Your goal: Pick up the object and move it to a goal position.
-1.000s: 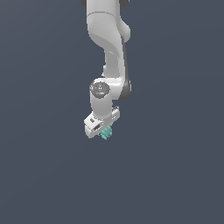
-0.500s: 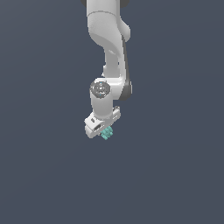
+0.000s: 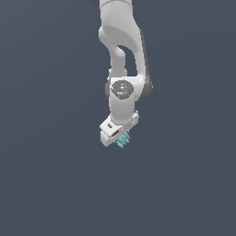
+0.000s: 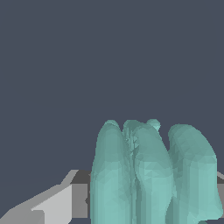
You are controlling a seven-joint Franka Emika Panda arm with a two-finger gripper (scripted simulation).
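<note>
The object [image 3: 123, 140] is a tiny teal piece with a ridged, bumpy surface, held at the tip of my white gripper [image 3: 120, 138] in the exterior view, in mid-air against the plain dark background. In the wrist view the teal object [image 4: 153, 175] fills the lower part of the picture as rounded ridges, with a grey finger [image 4: 52, 203] beside it. The gripper is shut on the object. The arm hangs down from the top of the exterior view.
The gripper with the teal object has shifted slightly toward the exterior view's right and a little upward. The grip has not changed.
</note>
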